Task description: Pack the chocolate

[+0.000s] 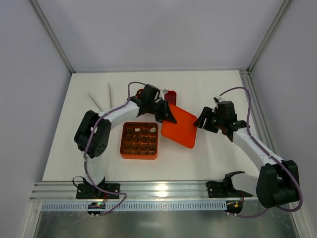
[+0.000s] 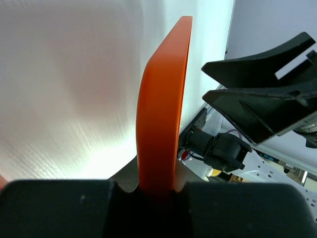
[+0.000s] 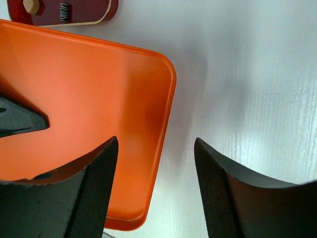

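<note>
Nearest lens, left wrist view: left gripper (image 2: 157, 187), jaws pinching one edge of the lid (image 2: 161, 124), which shows edge-on w/ its flat face toward the table. Top view puts that grip at the lid's far-left corner, just beyond the box (image 1: 139, 140).

Right gripper (image 3: 154, 148) has jaws spread wide. One finger is over the lid, the other over bare table, so the lid's rim lies between them w/o contact visible. Judgement: left holds the lid up by its corner and right is lined up on the opposite side to take or steady it, prob. for closing the box. Cannot tell if the lid's low edge touches the table.

Chocolate (image 1: 152, 130): two cream-white pcs sit in the far row of the box grid. Other cells read brown, too small to say filled or not. Two made out outside the box, in the dark red thing behind the lid.

Lid sits beside the box, not over it, so closing is not yet done.

Surface: white table (image 1: 213, 153), matte, faint grain in wrist views, lid's shadow soft. Dark red flat thing (image 3: 64, 10) w/ pale rim lies just behind the lid, partly hidden. Two thin white strips (image 1: 95, 100) lie far left, well apart from the work.

Room: pale grey walls (image 1: 158, 29) w/ metal corner posts, metal rail (image 1: 158, 191) along near edge carrying both arm bases.
</note>
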